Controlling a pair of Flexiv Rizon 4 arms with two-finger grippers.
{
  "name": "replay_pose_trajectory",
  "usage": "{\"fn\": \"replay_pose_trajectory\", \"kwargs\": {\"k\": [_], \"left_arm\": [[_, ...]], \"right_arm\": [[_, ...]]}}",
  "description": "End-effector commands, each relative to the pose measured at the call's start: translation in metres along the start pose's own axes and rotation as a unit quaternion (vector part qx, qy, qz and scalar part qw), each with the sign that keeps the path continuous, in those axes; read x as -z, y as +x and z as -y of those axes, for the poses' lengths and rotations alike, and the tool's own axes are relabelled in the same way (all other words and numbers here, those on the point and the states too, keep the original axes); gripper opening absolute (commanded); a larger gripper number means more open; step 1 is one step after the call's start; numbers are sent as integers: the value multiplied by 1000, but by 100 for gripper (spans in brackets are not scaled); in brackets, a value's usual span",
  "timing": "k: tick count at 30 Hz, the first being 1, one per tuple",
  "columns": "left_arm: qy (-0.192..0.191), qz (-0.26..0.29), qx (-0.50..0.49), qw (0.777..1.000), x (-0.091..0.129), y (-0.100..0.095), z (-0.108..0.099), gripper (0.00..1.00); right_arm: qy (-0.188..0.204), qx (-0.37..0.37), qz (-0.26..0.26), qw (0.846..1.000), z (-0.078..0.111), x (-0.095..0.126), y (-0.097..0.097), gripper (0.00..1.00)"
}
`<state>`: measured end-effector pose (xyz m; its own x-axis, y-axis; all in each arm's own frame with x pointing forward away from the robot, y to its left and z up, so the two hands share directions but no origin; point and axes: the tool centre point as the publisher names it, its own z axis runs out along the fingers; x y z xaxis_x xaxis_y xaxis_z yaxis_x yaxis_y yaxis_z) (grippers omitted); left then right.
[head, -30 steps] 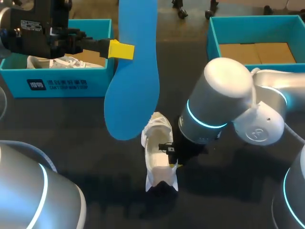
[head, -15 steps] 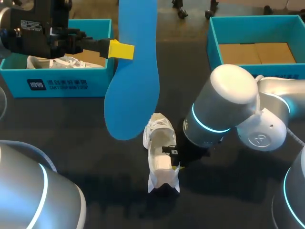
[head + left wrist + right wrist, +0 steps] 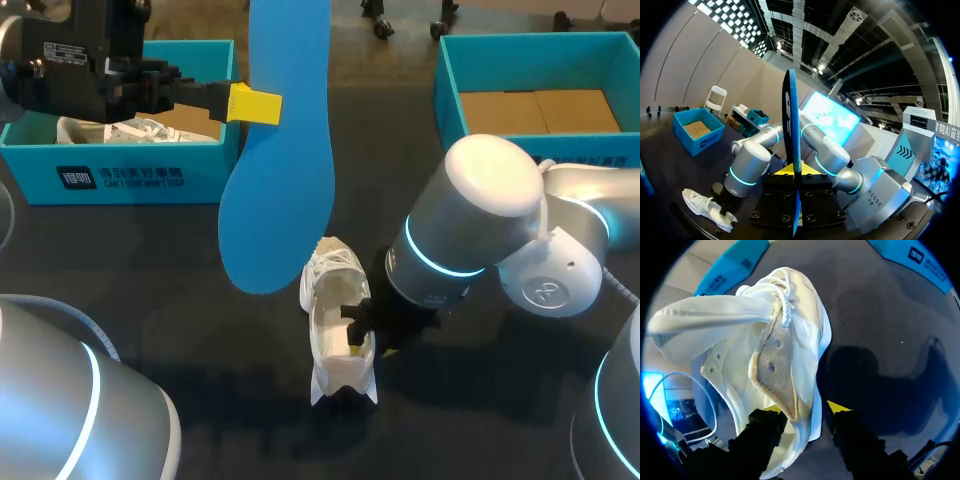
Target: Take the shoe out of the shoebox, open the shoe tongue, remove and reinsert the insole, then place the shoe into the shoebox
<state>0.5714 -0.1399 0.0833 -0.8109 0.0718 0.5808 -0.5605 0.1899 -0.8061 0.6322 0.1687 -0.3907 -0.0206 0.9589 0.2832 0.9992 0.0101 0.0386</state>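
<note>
The right arm has sunk slightly over the past second, and the white shoe (image 3: 338,345) has hardly moved. The right gripper (image 3: 362,322) is opening around the shoe's side wall; the right wrist view shows one yellow tip inside the opening and one outside. The shoe lies on the dark table (image 3: 150,250) just toward 6 o'clock of centre, its tongue pulled back and its footbed bare. The left gripper (image 3: 255,105) has not moved. At 10 o'clock, beside the blue shoebox (image 3: 120,178), it pinches the blue insole (image 3: 280,170), which hangs upright above the table — clear of the shoe. With the insole out and the shoe open, reinsertion looks like the next step — the insole has yet to come down to the opening.
</note>
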Motion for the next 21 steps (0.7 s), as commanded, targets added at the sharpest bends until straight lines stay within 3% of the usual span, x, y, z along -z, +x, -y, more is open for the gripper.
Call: {"fn": "replay_pose_trajectory", "kwargs": {"k": [1,8,18,21], "left_arm": [[0,0,0,1000,-1,-1,0,0],[0,0,0,1000,-1,-1,0,0],[0,0,0,1000,-1,-1,0,0],[0,0,0,1000,-1,-1,0,0]], "right_arm": [[-3,-2,-4,1000,2,12,2,100],[-19,2,-35,999,4,48,15,100],[5,9,-81,997,-1,92,16,100],[10,15,-86,996,-1,96,15,100]]}}
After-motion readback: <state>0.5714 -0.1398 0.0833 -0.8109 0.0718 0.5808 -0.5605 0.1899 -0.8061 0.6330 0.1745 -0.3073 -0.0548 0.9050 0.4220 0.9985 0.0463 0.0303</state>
